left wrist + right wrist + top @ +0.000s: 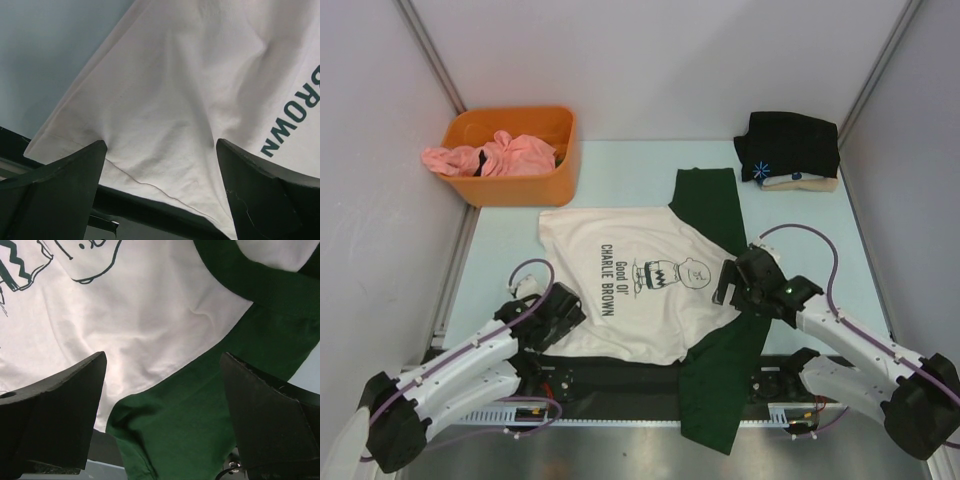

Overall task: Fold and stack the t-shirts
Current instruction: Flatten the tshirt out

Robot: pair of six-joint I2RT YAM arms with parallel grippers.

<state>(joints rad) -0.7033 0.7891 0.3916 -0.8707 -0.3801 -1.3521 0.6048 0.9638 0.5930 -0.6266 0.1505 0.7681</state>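
A cream t-shirt (620,275) with dark green sleeves and a "Good Ol' Charlie Brown" print lies spread on the table, its near green sleeve (725,375) hanging over the front edge. My left gripper (563,312) is open over the shirt's near hem corner (165,150). My right gripper (735,283) is open over the seam where the cream body meets the green sleeve (200,405). A folded black t-shirt (788,147) with a small blue mark rests on a folded beige one (800,183) at the back right. Pink shirts (490,155) lie in the orange bin.
An orange bin (525,180) stands at the back left. White walls close the table on three sides. The dark front rail (610,378) runs under the shirt's near edge.
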